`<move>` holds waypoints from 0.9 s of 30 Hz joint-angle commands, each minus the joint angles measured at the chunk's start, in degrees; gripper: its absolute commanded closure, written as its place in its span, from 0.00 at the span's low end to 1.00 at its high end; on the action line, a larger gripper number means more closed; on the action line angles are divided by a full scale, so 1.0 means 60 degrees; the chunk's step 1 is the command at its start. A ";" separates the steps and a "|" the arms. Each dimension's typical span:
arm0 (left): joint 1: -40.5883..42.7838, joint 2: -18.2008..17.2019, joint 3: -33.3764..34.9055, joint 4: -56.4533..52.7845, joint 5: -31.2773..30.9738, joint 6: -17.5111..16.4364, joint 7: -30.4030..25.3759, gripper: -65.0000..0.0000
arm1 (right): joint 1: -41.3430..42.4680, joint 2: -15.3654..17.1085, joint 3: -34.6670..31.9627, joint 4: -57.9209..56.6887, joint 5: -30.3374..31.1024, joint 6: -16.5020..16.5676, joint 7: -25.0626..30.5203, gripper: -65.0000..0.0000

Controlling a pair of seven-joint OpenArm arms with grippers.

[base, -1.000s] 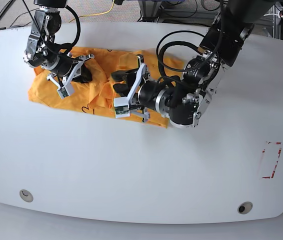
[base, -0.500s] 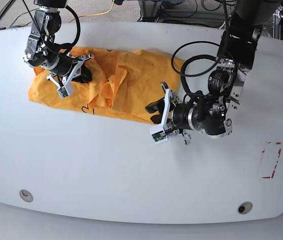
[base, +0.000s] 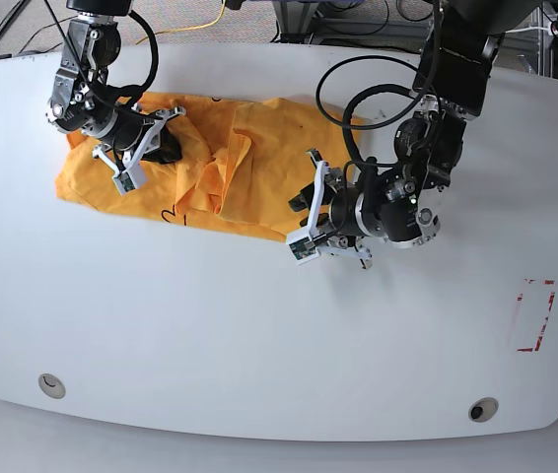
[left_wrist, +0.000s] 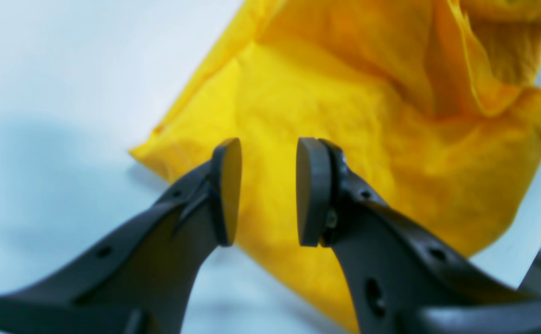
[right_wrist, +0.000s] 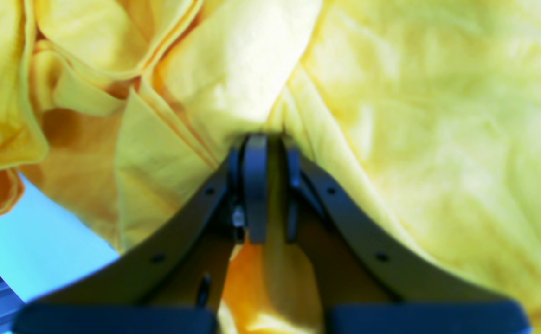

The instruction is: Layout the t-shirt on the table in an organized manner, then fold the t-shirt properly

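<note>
The orange-yellow t-shirt (base: 210, 158) lies crumpled at the back left of the white table (base: 259, 335). My right gripper (base: 166, 148) is at the shirt's left part and shut on a raised fold of the t-shirt (right_wrist: 233, 79); the cloth is pinched between the pads of that right gripper (right_wrist: 270, 144). My left gripper (base: 297, 205) hovers at the shirt's lower right edge. In the left wrist view the left gripper (left_wrist: 268, 190) is open, nothing sits between its pads, and the t-shirt (left_wrist: 368, 139) with its corner lies just beyond them.
Two round grey grommets (base: 51, 384) (base: 482, 408) sit near the table's front edge. A red tape outline (base: 533, 315) marks the right side. Black cables loop above the left arm. The floor with wires lies past the table's far edge.
My left gripper left the middle of the shirt, swung right off the cloth, then came back to the shirt's lower right edge, jaws as wide as before. The shirt's right part now lies flatter. The right gripper has not moved.
</note>
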 commanded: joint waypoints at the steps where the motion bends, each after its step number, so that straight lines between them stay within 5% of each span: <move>1: -0.0219 0.0416 -0.0001 0.0144 -0.0170 -0.0013 -0.0223 0.56 | -0.0024 0.0071 0.0012 0.0073 -0.0275 -0.0056 -0.0248 0.92; 5: -0.0219 0.0958 -0.0001 0.0129 -0.0170 -0.0013 -0.0223 0.40 | -0.0024 0.0071 0.0012 0.0073 -0.0304 -0.0056 -0.0248 0.92; 15: -0.0424 0.2159 -0.0001 -0.1512 -0.0111 -0.0013 -0.0091 0.40 | -0.0024 0.0056 0.0012 0.0058 -0.0304 -0.0056 -0.0248 0.92; 27: -0.1025 0.2172 0.0541 -0.3021 -0.0170 -0.0013 -0.0911 0.40 | -0.0024 0.0056 0.0012 0.0058 -0.0290 -0.0056 -0.0248 0.92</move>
